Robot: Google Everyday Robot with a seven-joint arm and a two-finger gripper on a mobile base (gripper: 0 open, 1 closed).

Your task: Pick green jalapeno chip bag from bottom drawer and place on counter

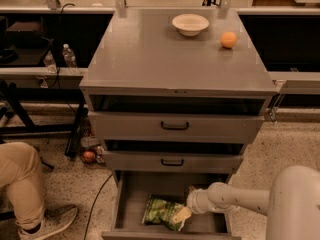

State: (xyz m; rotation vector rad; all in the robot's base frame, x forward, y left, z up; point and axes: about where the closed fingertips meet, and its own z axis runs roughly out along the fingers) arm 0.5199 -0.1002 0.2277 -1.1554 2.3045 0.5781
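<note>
Three grey metal drawers stack beneath the broad matte grey counter [150, 54]; the lowest and deepest, the bottom drawer [131, 204], stands pulled open. On its flat floor lies the crinkled bright green jalapeno chip bag [159, 211], at 6 o'clock in view. The white arm's [235, 199] pale gripper [181, 216] touches the bag's 4 o'clock end; whether it grips, I cannot tell. A white bowl [190, 24] sits at the counter's 12 o'clock, a round orange fruit [228, 39] at 1 o'clock.

My tool [182, 215] is down in the open bottom drawer [131, 204], at the edge of the green jalapeno chip bag [159, 210] lying there.
</note>
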